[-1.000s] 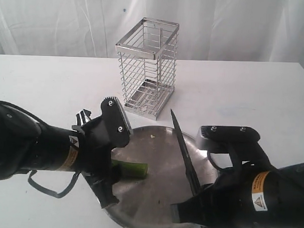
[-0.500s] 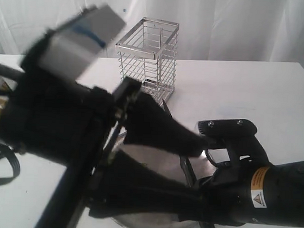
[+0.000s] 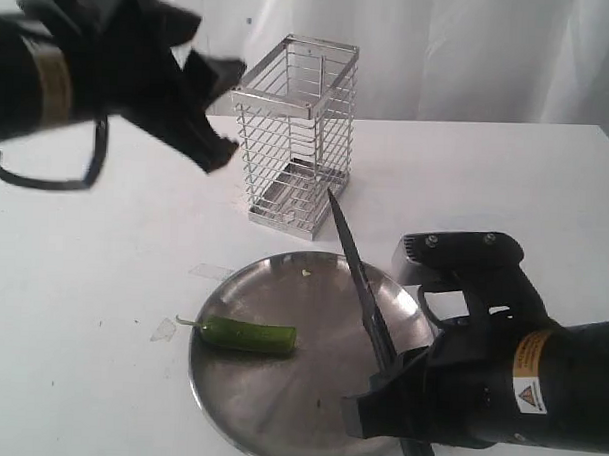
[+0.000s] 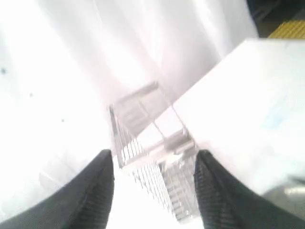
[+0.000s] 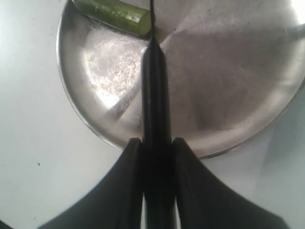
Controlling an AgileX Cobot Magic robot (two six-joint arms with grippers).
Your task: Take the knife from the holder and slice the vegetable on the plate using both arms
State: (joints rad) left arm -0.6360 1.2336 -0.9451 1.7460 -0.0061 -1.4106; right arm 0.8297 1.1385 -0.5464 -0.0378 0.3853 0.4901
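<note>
Holds the bulky black left arm [image 3: 120,71] high at the left of the exterior view, yellow-labelled wrist tilted downward. Spreads the black left gripper [image 3: 224,110] wide, jaws well apart, nothing between the ribbed fingers [image 4: 90,195]. Lays the black right arm [image 3: 539,386] low at the right, reaching inward. Clamps the black right gripper [image 5: 155,148] on the slim black-handled knife [image 5: 153,95], both fingers pressed against the handle.

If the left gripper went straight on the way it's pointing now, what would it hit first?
Probably the holder: the left wrist view shows it straight ahead between the open fingers of the left gripper, with nothing nearer; depth is unclear.
</note>
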